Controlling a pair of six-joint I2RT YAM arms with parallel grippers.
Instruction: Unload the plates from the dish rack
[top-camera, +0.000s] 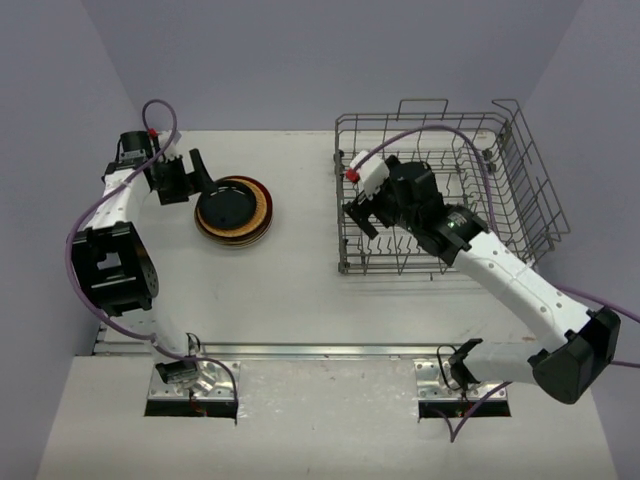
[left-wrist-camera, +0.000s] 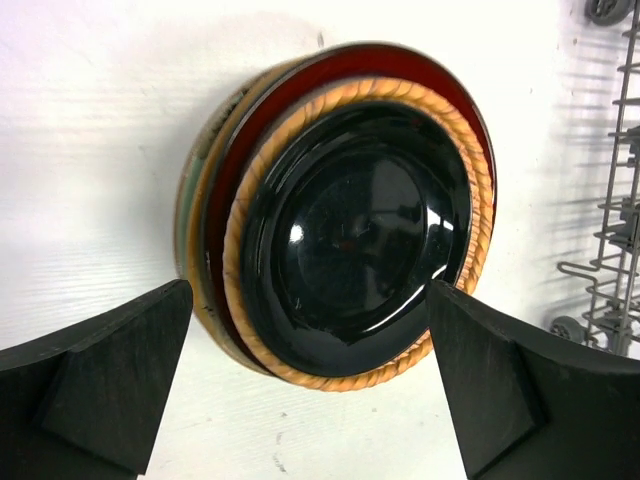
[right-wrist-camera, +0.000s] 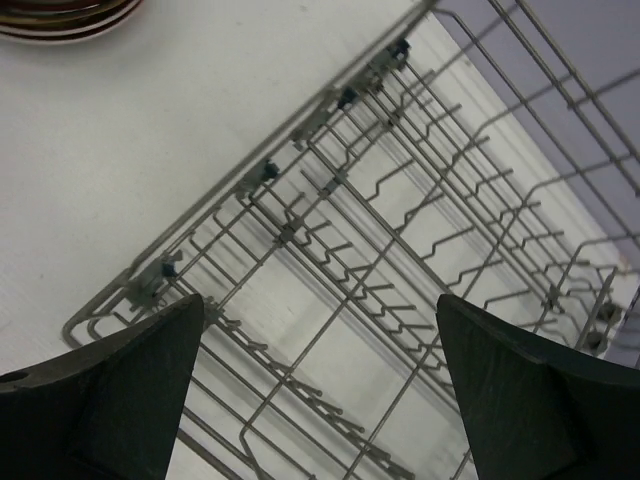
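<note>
A stack of plates lies on the table's left half, with a glossy black plate on top. In the left wrist view the black plate rests on a rope-rimmed orange plate, above a dark red one. My left gripper is open just left of the stack, its jaws wide apart and holding nothing. My right gripper is open above the left part of the grey wire dish rack. Only bare tines of the dish rack show between its jaws. I see no plates in it.
The rack stands at the table's back right, its raised loop handles at the far side and the right end. Purple walls close the table on three sides. The stack's edge shows at the right wrist view's top left corner.
</note>
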